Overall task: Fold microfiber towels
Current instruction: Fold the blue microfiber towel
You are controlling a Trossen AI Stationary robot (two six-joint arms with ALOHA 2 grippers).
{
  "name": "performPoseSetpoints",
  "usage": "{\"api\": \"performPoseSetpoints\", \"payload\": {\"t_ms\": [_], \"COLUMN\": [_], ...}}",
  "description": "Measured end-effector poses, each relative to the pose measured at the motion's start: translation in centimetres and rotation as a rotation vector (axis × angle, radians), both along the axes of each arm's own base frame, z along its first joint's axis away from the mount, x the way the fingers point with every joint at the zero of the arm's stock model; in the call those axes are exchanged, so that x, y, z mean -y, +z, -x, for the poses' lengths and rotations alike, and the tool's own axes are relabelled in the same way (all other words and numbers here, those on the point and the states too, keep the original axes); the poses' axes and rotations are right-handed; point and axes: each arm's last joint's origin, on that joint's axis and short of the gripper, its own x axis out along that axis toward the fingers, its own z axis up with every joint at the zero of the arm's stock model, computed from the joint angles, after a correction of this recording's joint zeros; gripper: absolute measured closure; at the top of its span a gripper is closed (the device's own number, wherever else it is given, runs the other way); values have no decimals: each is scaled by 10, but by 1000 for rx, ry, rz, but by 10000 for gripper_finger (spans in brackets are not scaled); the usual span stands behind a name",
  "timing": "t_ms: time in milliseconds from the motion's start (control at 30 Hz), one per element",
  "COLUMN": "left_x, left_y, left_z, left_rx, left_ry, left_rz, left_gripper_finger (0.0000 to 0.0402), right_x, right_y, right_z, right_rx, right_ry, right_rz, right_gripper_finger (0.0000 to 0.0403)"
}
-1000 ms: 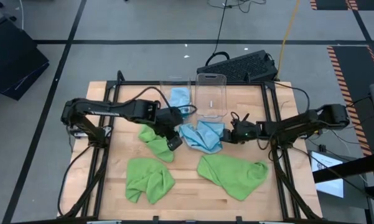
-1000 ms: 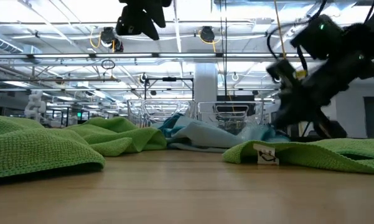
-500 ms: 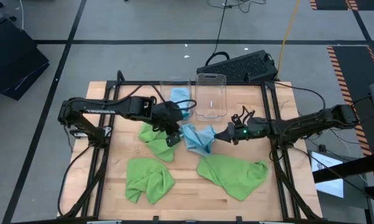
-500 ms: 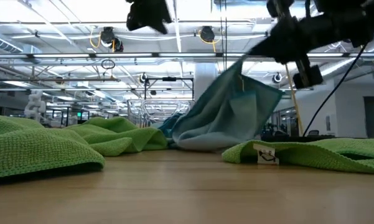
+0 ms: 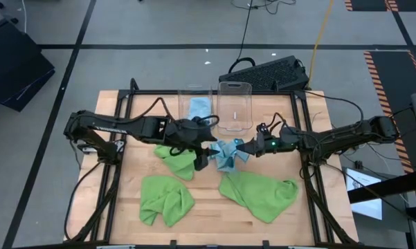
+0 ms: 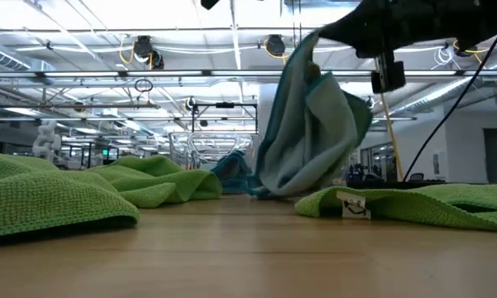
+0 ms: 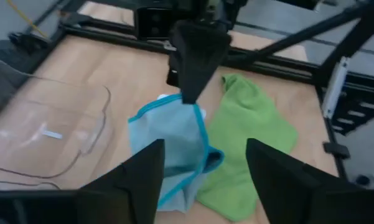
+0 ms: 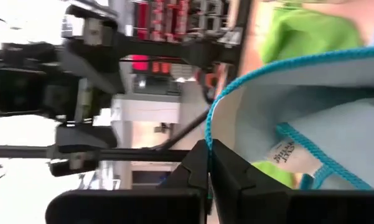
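Observation:
A light blue microfiber towel [image 5: 225, 155] hangs in the middle of the table from my right gripper [image 5: 243, 147], which reaches in from the right and is shut on it. The towel's lower end [image 6: 263, 189] rests on the wood. My left gripper [image 5: 206, 153] stands open just left of the hanging towel [image 7: 174, 149], which it faces without touching. Three lime green towels lie crumpled: one under the left arm [image 5: 174, 159], one near left [image 5: 166, 199], one near right [image 5: 259, 194]. Another blue towel [image 5: 199, 107] lies at the back by the bins. My right gripper pinches the blue towel's teal-hemmed edge [image 8: 209, 138] between its two fingers. The fingers come level from the table's right. The towel hangs slack in folds below them [image 6: 306, 124], and its bottom lies on the table.
Two clear plastic bins [image 5: 235, 105] [image 5: 194, 99] stand at the far edge, one also in the left wrist view [image 7: 50, 137]. A dark keyboard-like unit [image 5: 266, 72] sits beyond the table. Bare wood shows along the near edge [image 5: 208, 214].
My right gripper has risen and gone toward the table's left with the blue towel's edge. The towel, which lay crumpled in a low heap, now hangs in upright folds with only its bottom on the table. My left gripper has shifted a little right, toward the towel.

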Motion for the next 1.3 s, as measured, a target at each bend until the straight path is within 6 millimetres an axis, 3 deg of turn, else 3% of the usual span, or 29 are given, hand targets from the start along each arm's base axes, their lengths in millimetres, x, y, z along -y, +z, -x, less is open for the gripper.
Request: {"api": "performPoseSetpoints", "payload": {"t_ms": [267, 600, 833, 1033, 1300], "left_x": [18, 31, 28, 17, -10], "left_y": [-4, -24, -44, -49, -51], "left_z": [-4, -23, -34, -43, -46], "left_rx": [15, 6, -52, -40, -48], "left_ry": [24, 34, 70, 100, 181], "left_rz": [-76, -150, -201, -198, -109], "left_gripper_finger": [127, 126, 133, 193, 368], "right_x": [0, 0, 1, 2, 4], "right_y": [11, 12, 13, 13, 12], "right_z": [0, 0, 0, 0, 0], "right_rx": [112, 126, 135, 128, 127], "right_ry": [0, -1, -6, -56, -116], "right_rz": [9, 21, 20, 20, 21], "right_gripper_finger": [402, 402, 402, 402, 402]}}
